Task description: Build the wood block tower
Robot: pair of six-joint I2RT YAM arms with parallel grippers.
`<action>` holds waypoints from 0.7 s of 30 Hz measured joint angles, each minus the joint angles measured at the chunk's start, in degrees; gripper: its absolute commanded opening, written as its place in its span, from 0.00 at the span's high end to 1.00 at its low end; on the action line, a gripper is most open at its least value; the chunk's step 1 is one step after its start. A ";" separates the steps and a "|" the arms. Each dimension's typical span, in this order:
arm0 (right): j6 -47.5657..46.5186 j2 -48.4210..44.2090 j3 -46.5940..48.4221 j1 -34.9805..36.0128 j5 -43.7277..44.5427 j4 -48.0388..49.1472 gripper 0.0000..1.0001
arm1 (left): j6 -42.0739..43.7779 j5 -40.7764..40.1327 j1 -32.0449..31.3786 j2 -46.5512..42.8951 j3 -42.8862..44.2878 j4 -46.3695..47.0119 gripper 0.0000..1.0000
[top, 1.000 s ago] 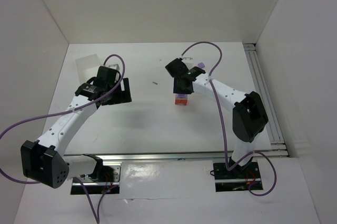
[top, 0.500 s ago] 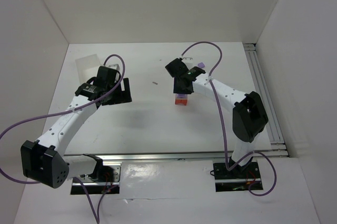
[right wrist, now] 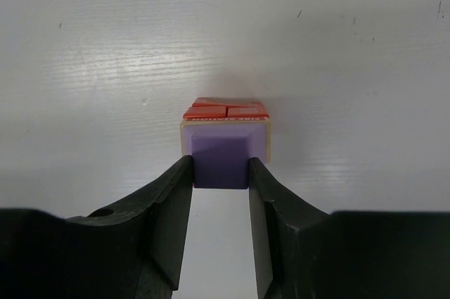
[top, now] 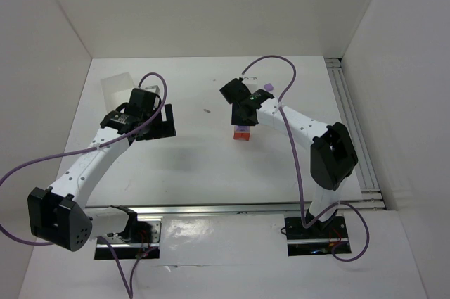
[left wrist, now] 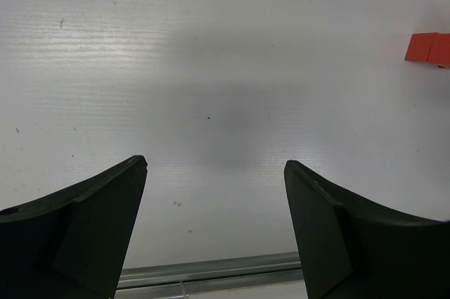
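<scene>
The wood block tower stands mid-table: red-orange blocks at the bottom, a pale tan layer and a lilac block on top. My right gripper reaches over it, with both fingers pressed against the sides of the lilac block. In the top view the right gripper hides most of the tower's top. My left gripper is open and empty, well to the left; its wrist view shows only the red-orange base at the right edge.
A translucent white plastic box sits at the back left behind the left arm. A tiny dark speck lies between the arms. A small lilac piece lies by the right arm. Metal rails run along the right edge.
The right gripper has stayed still over the tower's top. The left arm has not moved.
</scene>
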 measured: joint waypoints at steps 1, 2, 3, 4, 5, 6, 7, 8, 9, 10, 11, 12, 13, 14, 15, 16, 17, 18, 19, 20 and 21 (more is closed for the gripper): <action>0.00 0.00 0.00 0.00 0.13 -0.04 0.58 | 0.00 0.00 0.00 0.00 0.00 0.00 0.08; 0.00 0.00 0.00 0.00 0.15 -0.11 0.58 | 0.00 0.00 0.00 0.00 0.00 0.00 0.08; 0.00 0.00 0.00 0.00 0.22 -0.17 0.58 | 0.00 0.00 0.00 0.00 0.00 0.00 0.08; 0.00 0.00 0.00 0.00 0.26 -0.22 0.58 | 0.00 0.00 -0.02 0.00 0.00 0.00 0.08; 0.00 0.00 0.00 0.00 0.28 -0.24 0.58 | 0.00 0.00 0.00 0.00 0.00 0.00 0.08; 0.00 0.00 -0.02 0.00 0.28 -0.24 0.58 | 0.00 0.00 0.00 0.00 0.00 0.02 0.08; 0.02 0.00 -0.09 0.00 0.31 -0.24 0.58 | 0.00 0.00 0.00 0.00 0.00 0.00 0.08; 0.00 -0.04 -0.11 0.00 0.31 -0.24 0.58 | 0.00 0.00 0.00 0.00 0.00 0.00 0.08; 0.00 -0.09 -0.13 0.00 0.33 -0.26 0.58 | 0.00 0.04 0.00 0.00 0.00 0.00 0.08; 0.02 -0.09 -0.15 0.00 0.33 -0.26 0.58 | 0.00 0.13 0.00 0.00 0.00 0.00 0.08; 0.02 -0.09 -0.15 0.00 0.33 -0.26 0.58 | 0.00 0.24 0.00 0.00 0.00 0.00 0.08; 0.00 -0.09 -0.15 0.00 0.33 -0.26 0.58 | 0.00 0.33 0.00 0.00 0.00 0.00 0.08; -0.02 -0.09 -0.15 0.00 0.33 -0.26 0.56 | 0.00 0.42 0.00 0.00 0.00 0.00 0.08; 0.02 -0.09 -0.15 0.00 0.31 -0.26 0.55 | 0.00 0.44 0.00 0.00 0.00 0.00 0.08; 0.02 -0.09 -0.15 0.00 0.31 -0.28 0.53 | 0.00 0.46 0.00 0.00 0.00 0.00 0.08; 0.02 -0.09 -0.15 0.00 0.28 -0.31 0.51 | 0.00 0.48 0.00 0.00 0.00 0.00 0.08; 0.04 -0.09 -0.15 0.00 0.28 -0.33 0.47 | 0.00 0.48 0.00 0.00 0.00 0.00 0.08; 0.04 -0.09 -0.15 0.00 0.28 -0.35 0.45 | 0.00 0.48 0.00 0.00 0.00 0.00 0.08; 0.02 -0.09 -0.15 0.00 0.28 -0.37 0.42 | 0.00 0.48 0.00 0.00 0.00 0.00 0.08; 0.00 -0.09 -0.15 0.00 0.28 -0.39 0.34 | 0.00 0.48 0.00 0.00 0.00 0.00 0.08; 0.13 -0.09 -0.15 0.00 0.28 -0.37 0.30 | 0.00 0.48 -0.02 0.00 0.00 0.00 0.08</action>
